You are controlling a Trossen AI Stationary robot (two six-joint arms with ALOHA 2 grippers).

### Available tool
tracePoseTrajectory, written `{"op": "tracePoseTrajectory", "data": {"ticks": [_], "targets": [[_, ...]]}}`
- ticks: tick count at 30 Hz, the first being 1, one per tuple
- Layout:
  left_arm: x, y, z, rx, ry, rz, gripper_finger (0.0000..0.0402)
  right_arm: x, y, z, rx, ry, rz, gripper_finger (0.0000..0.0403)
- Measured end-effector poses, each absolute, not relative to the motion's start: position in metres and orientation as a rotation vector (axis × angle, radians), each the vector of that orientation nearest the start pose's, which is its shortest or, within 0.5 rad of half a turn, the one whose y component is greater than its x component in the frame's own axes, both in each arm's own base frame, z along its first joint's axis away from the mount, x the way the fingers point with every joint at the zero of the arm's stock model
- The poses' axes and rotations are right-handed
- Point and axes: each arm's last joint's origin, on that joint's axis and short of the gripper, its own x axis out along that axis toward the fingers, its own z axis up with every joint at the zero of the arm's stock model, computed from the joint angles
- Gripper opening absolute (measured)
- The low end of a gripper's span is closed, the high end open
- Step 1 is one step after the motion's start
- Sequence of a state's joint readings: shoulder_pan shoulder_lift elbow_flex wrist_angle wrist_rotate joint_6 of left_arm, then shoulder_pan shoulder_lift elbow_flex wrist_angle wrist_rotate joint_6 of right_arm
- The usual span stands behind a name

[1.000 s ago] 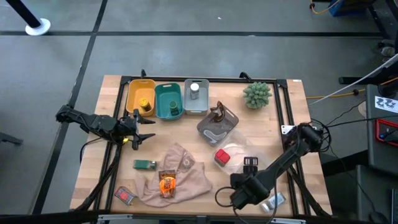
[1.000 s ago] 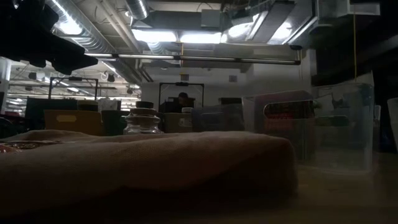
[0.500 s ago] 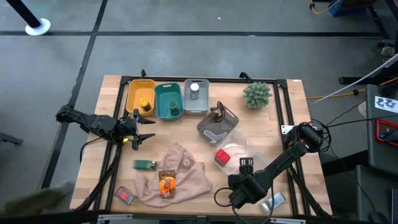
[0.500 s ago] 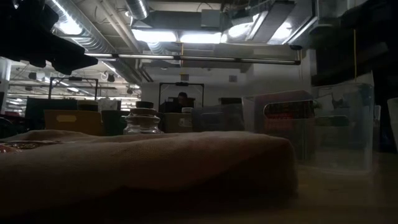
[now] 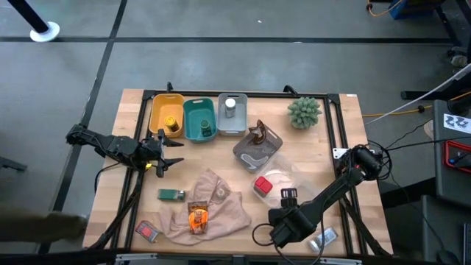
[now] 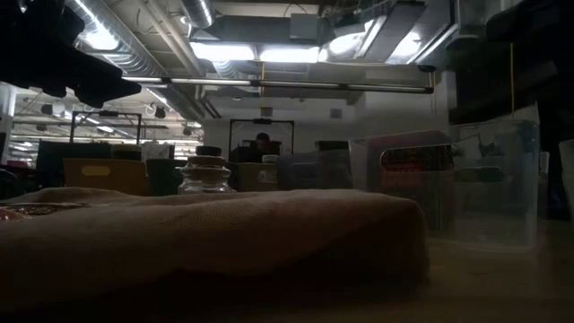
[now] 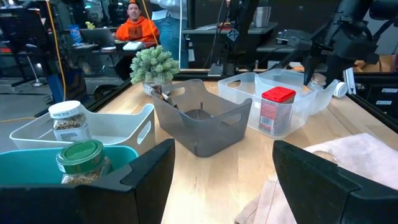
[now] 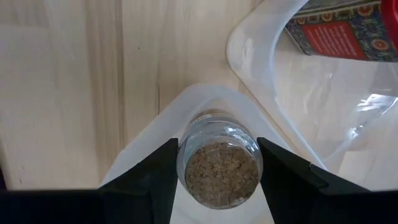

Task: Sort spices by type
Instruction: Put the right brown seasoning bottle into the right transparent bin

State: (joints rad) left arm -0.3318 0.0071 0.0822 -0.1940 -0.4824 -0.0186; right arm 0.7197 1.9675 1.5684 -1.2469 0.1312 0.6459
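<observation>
Wooden table [image 5: 324, 158], seen from above, carries a yellow bin [image 5: 165, 115], a teal bin [image 5: 199, 119] and a white bin [image 5: 231, 114] in a row at the far edge, each with a jar inside. A beige cloth [image 5: 213, 206] near the front bears an orange-brown sachet [image 5: 197, 216], with a green box [image 5: 171, 194] and a red packet [image 5: 148, 231] beside it. The right wrist view shows the right gripper [image 8: 217, 165] clasping a glass jar [image 8: 217, 163] of brownish spice over a clear tub [image 8: 323, 93] next to the one holding a red-labelled container [image 8: 342, 28]. Left gripper [image 5: 168, 154] hangs wide apart by the yellow bin, empty. Its wrist view shows a green-lidded jar [image 7: 81, 163] in the teal bin
</observation>
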Motion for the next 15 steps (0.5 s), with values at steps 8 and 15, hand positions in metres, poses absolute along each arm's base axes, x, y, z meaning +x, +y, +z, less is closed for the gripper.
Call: {"op": "tracePoseTrajectory", "data": {"ticks": [8,15], "targets": [[0.0881,-0.0162,0.1724,0.029,0.108,0.152,0.0255,0.2800,0.2403,0.2105,-0.171,1.503,-0.012,0.0195],[0.0881,-0.0161,0.1725,0.029,0.108,0.152,0.0255,0.2805,0.2393,0.2107,-0.176,1.502,-0.016,0.0196]]}}
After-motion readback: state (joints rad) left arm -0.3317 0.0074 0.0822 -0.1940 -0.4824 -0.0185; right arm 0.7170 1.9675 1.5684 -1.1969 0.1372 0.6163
